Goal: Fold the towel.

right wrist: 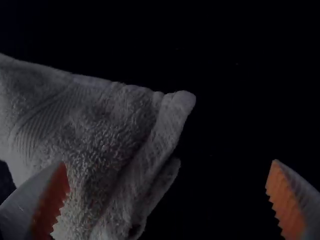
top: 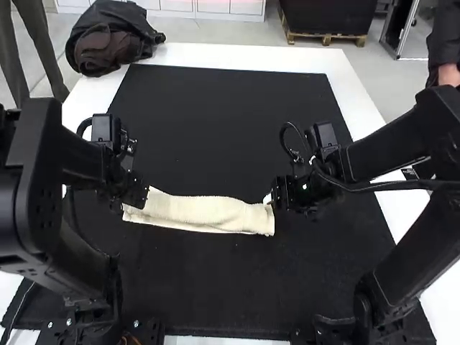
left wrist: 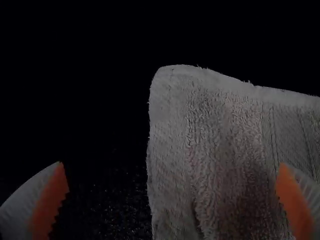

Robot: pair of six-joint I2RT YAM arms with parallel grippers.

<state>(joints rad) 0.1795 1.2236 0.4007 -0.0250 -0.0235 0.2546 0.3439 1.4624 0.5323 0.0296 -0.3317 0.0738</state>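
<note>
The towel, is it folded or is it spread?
Folded: the towel lies in a narrow strip, a second layer showing along its near edge.

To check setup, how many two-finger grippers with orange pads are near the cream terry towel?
2: the left gripper at the left end of the towel, the right gripper at its right end.

Has ribbed fingers (right wrist: pixel 25 210) with orange pads (right wrist: pixel 285 197) wide apart and overlaps the layered end of the towel (right wrist: pixel 100 135) with one

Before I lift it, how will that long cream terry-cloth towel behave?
The towel will likely hang floppy, since its long edge curves softly. Its looped pile suggests it won't be slippery. The layers might open: their ends sit apart.
</note>
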